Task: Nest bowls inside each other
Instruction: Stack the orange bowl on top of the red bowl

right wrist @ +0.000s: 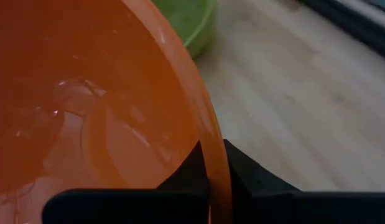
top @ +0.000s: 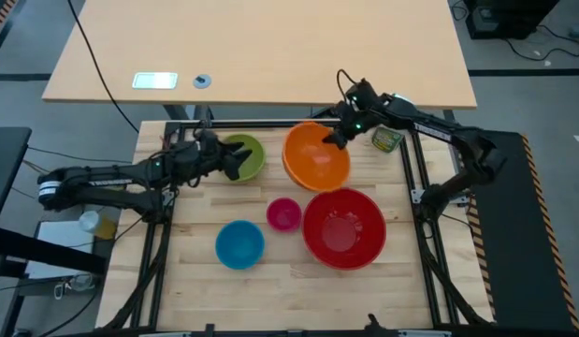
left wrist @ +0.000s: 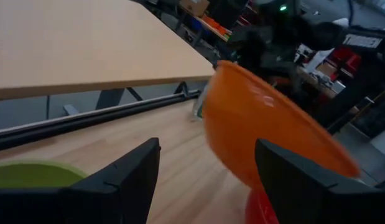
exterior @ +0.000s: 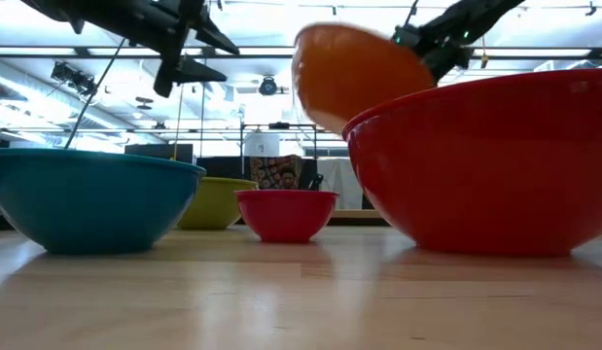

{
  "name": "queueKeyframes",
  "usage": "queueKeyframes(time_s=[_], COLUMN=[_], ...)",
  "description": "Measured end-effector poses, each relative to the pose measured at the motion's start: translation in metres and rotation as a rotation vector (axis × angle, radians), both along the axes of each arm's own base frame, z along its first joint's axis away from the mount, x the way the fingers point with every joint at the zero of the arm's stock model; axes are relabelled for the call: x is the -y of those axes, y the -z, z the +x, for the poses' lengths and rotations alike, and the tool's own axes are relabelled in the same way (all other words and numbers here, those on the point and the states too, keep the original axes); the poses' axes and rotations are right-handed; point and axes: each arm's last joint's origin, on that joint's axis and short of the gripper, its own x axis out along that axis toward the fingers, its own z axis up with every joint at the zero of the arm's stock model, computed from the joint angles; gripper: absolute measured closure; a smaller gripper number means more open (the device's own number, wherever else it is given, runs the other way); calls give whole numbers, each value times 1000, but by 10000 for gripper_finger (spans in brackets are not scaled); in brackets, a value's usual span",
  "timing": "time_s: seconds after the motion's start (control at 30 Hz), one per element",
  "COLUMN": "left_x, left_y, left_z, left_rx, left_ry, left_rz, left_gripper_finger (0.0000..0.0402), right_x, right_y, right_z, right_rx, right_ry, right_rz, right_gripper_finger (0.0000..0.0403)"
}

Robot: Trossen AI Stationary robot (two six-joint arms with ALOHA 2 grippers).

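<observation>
The orange bowl (top: 316,154) hangs tilted above the table's far middle, with my right gripper (top: 338,137) shut on its rim. Left of it the lime green bowl (top: 244,156) rests on its base. My left gripper (top: 235,163) hovers open high above that bowl, touching nothing. The pink bowl (top: 283,214), the blue bowl (top: 239,243) and the big red bowl (top: 343,227) stand on their bases nearer the front. In the low view the orange bowl (exterior: 359,73) shows high behind the red bowl (exterior: 485,160). My right gripper pinches the orange bowl's rim (right wrist: 212,155) on its far right side, with one finger (right wrist: 186,174) inside the bowl and the other (right wrist: 242,171) outside. The fingers slant down from the far right. The bowl is lifted clear of the table and tilted.
A small green container (top: 387,139) sits at the table's far right corner. Black frame rails (top: 415,159) run along the table's edges. A light wooden desk (top: 261,47) stands beyond the far edge. Bare wood lies along the front edge.
</observation>
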Motion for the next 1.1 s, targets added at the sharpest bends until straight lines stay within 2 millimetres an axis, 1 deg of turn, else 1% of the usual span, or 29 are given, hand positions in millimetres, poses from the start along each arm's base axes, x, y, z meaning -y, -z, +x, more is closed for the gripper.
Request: queueKeyframes(time_s=[0.13,0.27,0.37,0.5,0.6,0.67,0.8,0.93,1.1], left_x=[2,3,5,10,16,19,24,28,32], left_y=[6,9,7,0,-1,0,2,3,7], left_z=[11,18,23,28,30,32,32,32,32], left_rx=[-11,4,44,103,113,103,86,72,30], left_ry=[20,31,40,72,83,68,32,33,54], left_rz=[-6,-11,-3,54,85,89,94,106,98], left_gripper_finger=[136,136,136,136,136,136,136,136,136], right_x=[-30,-58,-75,-93,-108,-115,-124,-135,-144], right_y=[-15,-22,-22,-22,-24,-22,-8,11,25], right_z=[-10,-22,-31,-42,-49,-51,-46,-32,-19], right_rx=[-45,-137,-228,-332,-391,-398,-406,-441,-462], right_ry=[-100,-186,-247,-332,-385,-399,-370,-337,-310], right_rz=[-18,-39,-40,-5,-35,-71,-136,-206,-287], right_gripper_finger=[375,375,374,374,374,374,374,374,374])
